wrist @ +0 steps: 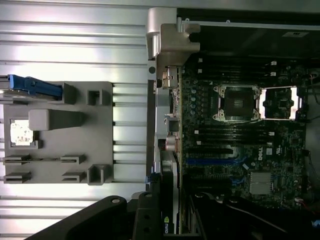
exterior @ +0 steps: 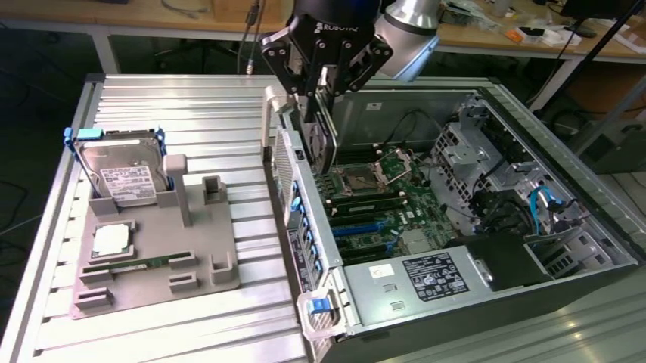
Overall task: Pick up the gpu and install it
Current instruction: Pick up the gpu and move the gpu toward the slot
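Claw (exterior: 321, 91) with gpu (exterior: 321, 145) above motherboard (exterior: 382, 203)

The gpu (exterior: 323, 140) hangs over the case (exterior: 404, 113), beside the fixture (exterior: 151, 246).

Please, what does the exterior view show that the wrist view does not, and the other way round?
Exterior view: the hard drive with its white label, blue cables, and the fingers clamped on the gpu.
Wrist view: a small logo on the gpu's edge, and white lettering on the motherboard.
Both: the gray holder, the CPU socket and the blue slots.
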Motion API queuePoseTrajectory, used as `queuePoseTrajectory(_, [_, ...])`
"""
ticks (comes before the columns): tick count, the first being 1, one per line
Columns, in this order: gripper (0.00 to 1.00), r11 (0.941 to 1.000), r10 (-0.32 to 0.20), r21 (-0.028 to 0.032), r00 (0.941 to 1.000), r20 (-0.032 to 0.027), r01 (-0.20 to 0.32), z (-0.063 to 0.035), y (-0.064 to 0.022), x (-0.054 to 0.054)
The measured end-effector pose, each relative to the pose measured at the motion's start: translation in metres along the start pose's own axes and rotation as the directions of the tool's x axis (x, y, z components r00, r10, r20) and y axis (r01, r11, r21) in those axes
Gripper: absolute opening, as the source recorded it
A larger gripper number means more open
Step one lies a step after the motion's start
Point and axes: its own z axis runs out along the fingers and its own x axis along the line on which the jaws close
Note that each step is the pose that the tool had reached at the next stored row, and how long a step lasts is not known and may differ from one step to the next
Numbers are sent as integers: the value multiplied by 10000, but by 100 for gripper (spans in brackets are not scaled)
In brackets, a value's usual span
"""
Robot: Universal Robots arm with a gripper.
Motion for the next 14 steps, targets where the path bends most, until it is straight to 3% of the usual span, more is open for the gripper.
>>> queuePoseTrajectory(14, [27, 10000, 0, 0, 10000, 0, 0, 5, 4, -175])
